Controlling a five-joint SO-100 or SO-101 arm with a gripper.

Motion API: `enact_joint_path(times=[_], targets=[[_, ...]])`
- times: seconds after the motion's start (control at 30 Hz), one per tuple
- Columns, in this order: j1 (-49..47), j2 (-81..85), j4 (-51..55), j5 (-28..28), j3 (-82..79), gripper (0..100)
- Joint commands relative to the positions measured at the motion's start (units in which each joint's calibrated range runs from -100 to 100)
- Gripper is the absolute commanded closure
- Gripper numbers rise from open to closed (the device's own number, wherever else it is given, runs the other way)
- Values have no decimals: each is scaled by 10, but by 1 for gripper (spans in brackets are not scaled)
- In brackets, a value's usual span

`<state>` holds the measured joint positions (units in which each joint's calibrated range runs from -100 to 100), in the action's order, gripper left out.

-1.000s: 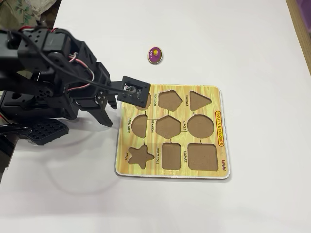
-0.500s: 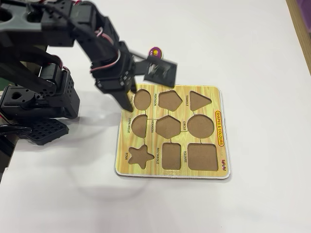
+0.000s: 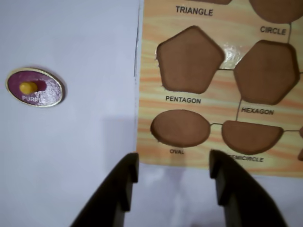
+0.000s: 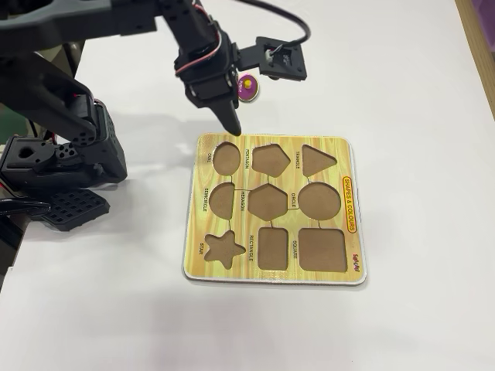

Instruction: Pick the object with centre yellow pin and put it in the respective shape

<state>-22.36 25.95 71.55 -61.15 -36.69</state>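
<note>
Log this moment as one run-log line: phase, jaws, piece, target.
phase: approach | gripper: jaws open, empty | purple oval piece: on table, off the shape board, untouched | OVAL cutout: empty

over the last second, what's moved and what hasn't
The arm swung from left of the shape board up past its top-left corner toward the purple oval piece, and its open, empty gripper now hangs over the board's edge by the OVAL cutout. Nothing was taken hold of or let go. The piece and board stayed put, with all cutouts empty.
</note>
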Motion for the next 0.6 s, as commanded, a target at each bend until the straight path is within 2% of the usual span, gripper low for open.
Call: enact_joint_path(times=[0.0, 0.2, 0.57], targets=[[-65, -23, -6, -54, 40, 83], [-148, -63, -7, -117, 53, 83], [-222, -176, -7, -143, 172, 82]])
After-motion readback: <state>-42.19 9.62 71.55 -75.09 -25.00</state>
